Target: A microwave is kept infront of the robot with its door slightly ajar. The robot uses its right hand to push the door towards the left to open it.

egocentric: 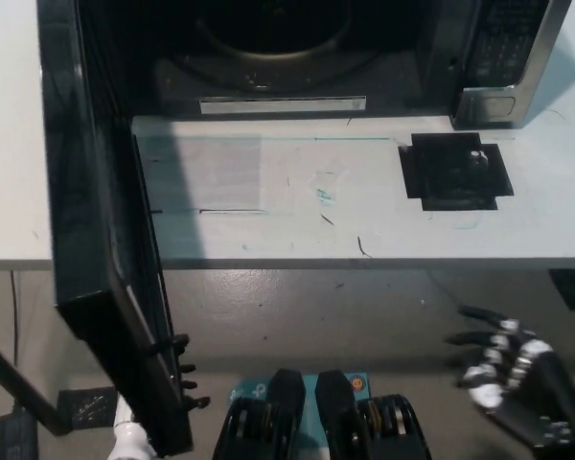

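Note:
The microwave [364, 48] stands at the back of the white table [297, 211], its cavity with the round turntable showing. Its dark door [96, 249] is swung wide to the left and reaches past the table's front edge. My black right hand [513, 369] is low at the right, below the table edge, well apart from the door, fingers spread and holding nothing. My white left hand [177, 369] sits at the lower left, mostly hidden behind the door; only dark fingertips and a bit of white wrist show.
The microwave's keypad panel [498, 43] is at the top right. A black square patch [455, 171] lies on the table in front of it. A dark table leg [19, 388] slants at the lower left, over the floor.

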You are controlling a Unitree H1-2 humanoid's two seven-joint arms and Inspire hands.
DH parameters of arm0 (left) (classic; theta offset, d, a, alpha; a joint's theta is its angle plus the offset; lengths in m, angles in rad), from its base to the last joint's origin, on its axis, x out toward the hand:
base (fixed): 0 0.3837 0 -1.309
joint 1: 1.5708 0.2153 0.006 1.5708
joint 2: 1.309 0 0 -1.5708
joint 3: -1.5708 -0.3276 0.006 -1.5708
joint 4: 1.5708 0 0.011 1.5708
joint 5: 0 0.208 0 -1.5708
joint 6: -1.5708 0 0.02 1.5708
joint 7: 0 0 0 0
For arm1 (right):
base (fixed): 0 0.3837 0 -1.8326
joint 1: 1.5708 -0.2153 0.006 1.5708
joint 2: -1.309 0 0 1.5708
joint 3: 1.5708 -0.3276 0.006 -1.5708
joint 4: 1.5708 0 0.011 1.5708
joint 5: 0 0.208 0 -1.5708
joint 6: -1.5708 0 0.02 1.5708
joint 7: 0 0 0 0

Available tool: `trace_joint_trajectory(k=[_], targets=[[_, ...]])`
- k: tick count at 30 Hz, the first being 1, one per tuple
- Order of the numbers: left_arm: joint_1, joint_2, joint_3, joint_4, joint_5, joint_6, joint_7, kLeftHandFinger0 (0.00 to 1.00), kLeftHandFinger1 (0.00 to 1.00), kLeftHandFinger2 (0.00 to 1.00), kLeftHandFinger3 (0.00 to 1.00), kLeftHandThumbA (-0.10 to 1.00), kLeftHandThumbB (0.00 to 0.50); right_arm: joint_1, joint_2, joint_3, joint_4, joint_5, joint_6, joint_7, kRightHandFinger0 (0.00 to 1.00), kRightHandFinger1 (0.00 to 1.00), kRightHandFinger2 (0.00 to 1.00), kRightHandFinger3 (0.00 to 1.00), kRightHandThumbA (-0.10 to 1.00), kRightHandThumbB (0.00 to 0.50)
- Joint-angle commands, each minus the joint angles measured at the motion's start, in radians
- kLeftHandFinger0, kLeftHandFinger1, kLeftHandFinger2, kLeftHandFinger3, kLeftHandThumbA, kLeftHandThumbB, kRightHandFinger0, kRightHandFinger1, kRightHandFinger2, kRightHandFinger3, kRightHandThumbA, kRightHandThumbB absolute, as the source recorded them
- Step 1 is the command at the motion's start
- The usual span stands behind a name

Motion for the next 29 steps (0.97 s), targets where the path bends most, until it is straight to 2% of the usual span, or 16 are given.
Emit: trace_joint_trajectory(k=[1,3,7,9,10,12,13,15,17,19,20,29], targets=[[-0.012,-0.002,-0.007,-0.008,0.001,-0.032,0.008,0.33,0.36,0.43,0.55,0.21,0.070,-0.003,0.009,-0.115,0.122,0.002,-0.109,-0.061,0.32,0.45,0.56,0.74,0.36,0.131],[-0.009,-0.004,-0.003,-0.011,-0.008,-0.029,0.003,0.32,0.36,0.44,0.54,0.20,0.064,-0.009,0.010,-0.156,0.203,-0.012,-0.145,-0.070,0.32,0.45,0.57,0.75,0.36,0.128],[-0.009,-0.003,-0.002,-0.003,-0.011,-0.035,-0.001,0.32,0.36,0.43,0.55,0.20,0.051,-0.037,0.016,-0.210,0.392,-0.044,-0.235,-0.104,0.32,0.47,0.60,0.77,0.42,0.168],[-0.010,-0.003,-0.001,0.000,-0.013,-0.036,-0.002,0.31,0.35,0.43,0.54,0.19,0.054,-0.047,0.021,-0.223,0.444,-0.054,-0.254,-0.117,0.32,0.49,0.61,0.78,0.44,0.160],[-0.011,-0.003,-0.001,0.001,-0.012,-0.040,0.000,0.31,0.35,0.43,0.54,0.19,0.058,-0.058,0.025,-0.231,0.473,-0.052,-0.261,-0.123,0.30,0.47,0.61,0.78,0.44,0.154],[-0.008,-0.002,-0.003,-0.006,-0.010,-0.035,-0.001,0.33,0.37,0.45,0.56,0.20,0.057,-0.067,0.031,-0.241,0.513,-0.046,-0.285,-0.122,0.27,0.44,0.57,0.77,0.45,0.191],[-0.008,-0.003,-0.002,-0.005,-0.011,-0.038,-0.002,0.33,0.37,0.45,0.56,0.20,0.047,-0.074,0.033,-0.248,0.554,-0.039,-0.304,-0.120,0.29,0.44,0.55,0.74,0.46,0.219],[-0.006,-0.002,-0.003,0.001,-0.012,-0.045,-0.006,0.33,0.37,0.45,0.56,0.20,0.042,-0.075,0.036,-0.253,0.571,-0.039,-0.310,-0.122,0.30,0.44,0.53,0.73,0.46,0.231],[-0.009,-0.002,0.001,0.010,-0.018,-0.051,-0.009,0.32,0.36,0.43,0.55,0.19,0.046,-0.084,0.043,-0.259,0.630,-0.037,-0.338,-0.127,0.29,0.43,0.51,0.72,0.46,0.220],[-0.007,-0.003,0.000,0.003,-0.016,-0.049,-0.007,0.32,0.36,0.43,0.54,0.19,0.059,-0.074,0.055,-0.247,0.617,-0.058,-0.338,-0.138,0.27,0.44,0.53,0.73,0.45,0.182],[-0.007,-0.003,-0.001,0.001,-0.014,-0.046,-0.004,0.32,0.36,0.43,0.54,0.19,0.058,-0.069,0.059,-0.243,0.603,-0.064,-0.329,-0.144,0.26,0.43,0.53,0.73,0.45,0.204],[-0.005,0.000,-0.006,-0.002,-0.008,-0.046,-0.006,0.35,0.38,0.45,0.56,0.19,0.027,-0.064,0.071,-0.238,0.570,-0.064,-0.315,-0.144,0.26,0.42,0.54,0.73,0.47,0.253]])
